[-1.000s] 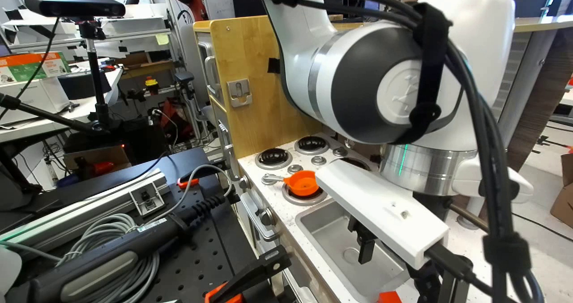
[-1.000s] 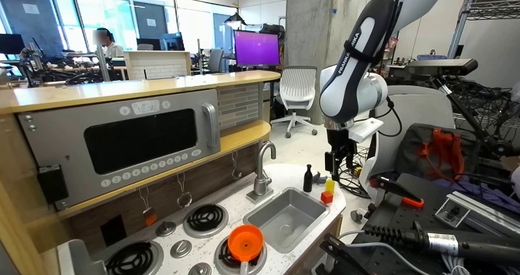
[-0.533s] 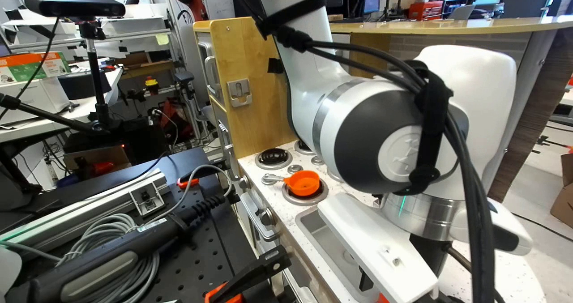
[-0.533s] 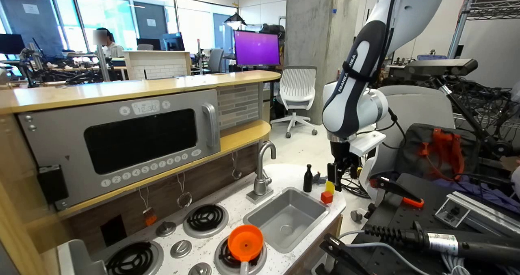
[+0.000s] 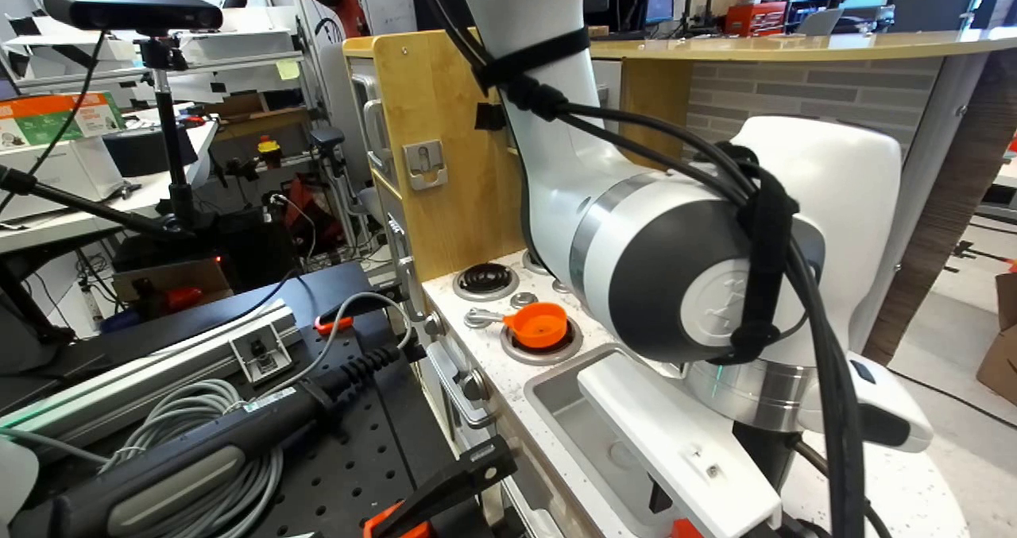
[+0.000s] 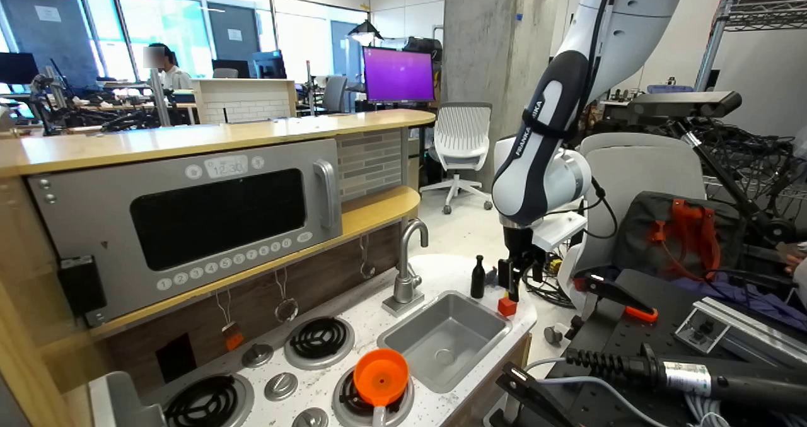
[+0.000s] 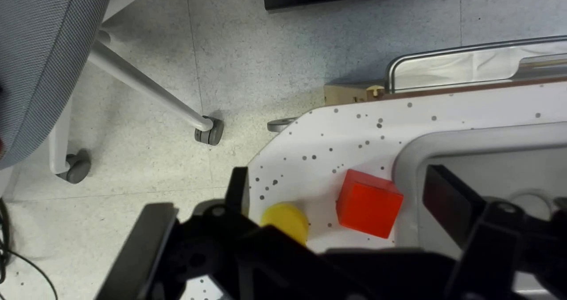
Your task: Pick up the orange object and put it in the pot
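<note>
The orange object is a small red-orange cube [image 7: 371, 203] on the white counter corner, beside the sink rim. It also shows in both exterior views, whole there [image 6: 507, 306] and as a sliver at the bottom edge [image 5: 685, 528]. My gripper [image 7: 339, 182] is open and empty above the cube, which lies between its two fingers in the wrist view. In an exterior view the gripper [image 6: 509, 282] hangs just above the cube, fingers down. The pot [image 6: 381, 376] is a shallow round orange toy pot with a grey handle, standing on a burner; it shows in both exterior views [image 5: 540, 325].
A yellow block [image 7: 285, 220] stands beside the cube, near one finger. A dark bottle [image 6: 478, 279] stands close by. The grey sink [image 6: 435, 329] and tall faucet [image 6: 406, 269] lie between cube and pot. A black clamp [image 6: 536, 395] sits by the counter's front.
The arm has come down toward the counter corner over the last second. In the last half second the gripper has also shifted slightly toward the sink side, above the cube. Pot and cube stay put.
</note>
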